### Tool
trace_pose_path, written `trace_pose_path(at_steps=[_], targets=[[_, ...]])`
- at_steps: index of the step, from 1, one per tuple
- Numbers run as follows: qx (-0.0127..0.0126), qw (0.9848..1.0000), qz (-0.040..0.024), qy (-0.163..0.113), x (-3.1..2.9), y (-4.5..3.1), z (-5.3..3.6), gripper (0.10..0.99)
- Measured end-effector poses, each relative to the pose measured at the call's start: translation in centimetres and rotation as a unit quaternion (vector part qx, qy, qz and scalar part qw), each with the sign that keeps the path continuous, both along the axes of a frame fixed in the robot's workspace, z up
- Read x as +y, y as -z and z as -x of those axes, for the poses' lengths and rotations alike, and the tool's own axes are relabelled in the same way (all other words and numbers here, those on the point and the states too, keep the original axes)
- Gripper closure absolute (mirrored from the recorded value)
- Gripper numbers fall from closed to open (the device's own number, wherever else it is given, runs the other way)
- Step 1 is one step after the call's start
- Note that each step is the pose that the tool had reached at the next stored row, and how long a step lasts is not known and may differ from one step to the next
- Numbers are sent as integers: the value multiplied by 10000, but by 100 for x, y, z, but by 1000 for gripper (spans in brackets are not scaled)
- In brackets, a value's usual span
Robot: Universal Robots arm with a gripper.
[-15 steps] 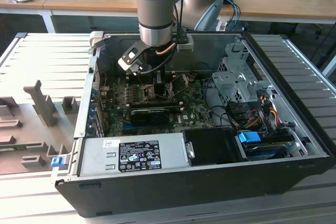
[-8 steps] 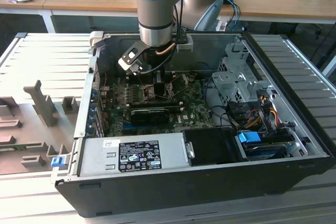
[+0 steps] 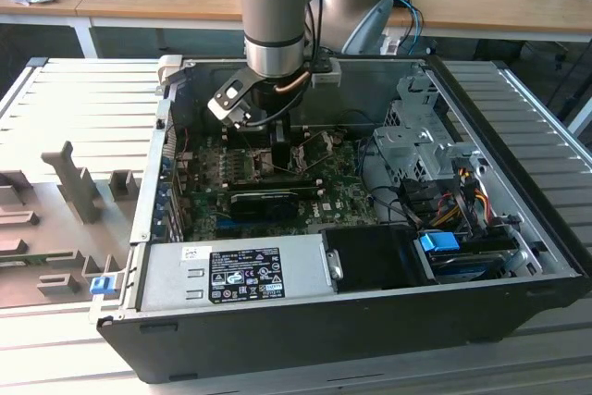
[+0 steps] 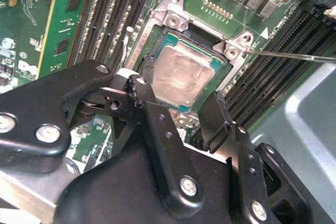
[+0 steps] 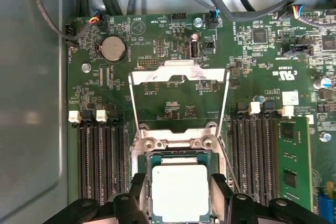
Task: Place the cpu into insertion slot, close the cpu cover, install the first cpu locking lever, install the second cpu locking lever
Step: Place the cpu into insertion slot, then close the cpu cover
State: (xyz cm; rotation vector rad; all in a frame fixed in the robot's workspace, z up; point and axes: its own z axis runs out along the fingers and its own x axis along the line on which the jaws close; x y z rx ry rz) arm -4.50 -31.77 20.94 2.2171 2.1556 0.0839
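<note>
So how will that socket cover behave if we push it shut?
The cover is a thin metal frame with a large cut-out, so probably light and springy. It stands open, hinged at the socket edge, so a push should swing it, not slide it. Its thin side bars might bend under off-centre force.

Your arm (image 3: 273, 6) in exterior view: silver-grey tube, pale blue joint caps, black cable (image 3: 315, 16) down its side. At wrist end you get pale bracket (image 3: 228, 99) with black insert, copper-coloured ring (image 3: 292, 83) beside it. Your gripper (image 4: 177, 94) in second wrist view: matte black, chunky angular links, rounded edges, silver round-head screws (image 4: 48, 133) at pivots.
</note>
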Motion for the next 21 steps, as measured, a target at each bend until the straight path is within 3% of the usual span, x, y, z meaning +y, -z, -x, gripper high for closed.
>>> trace_pose_path(at_steps=[2,3,4,11,21], targets=[[2,10000,5,0,0,-31,0,494],[2,10000,5,0,0,-41,0,561],[3,10000,6,0,0,-48,0,561],[9,10000,10,0,0,-135,0,980],[8,10000,9,-1,0,-184,-2,980]])
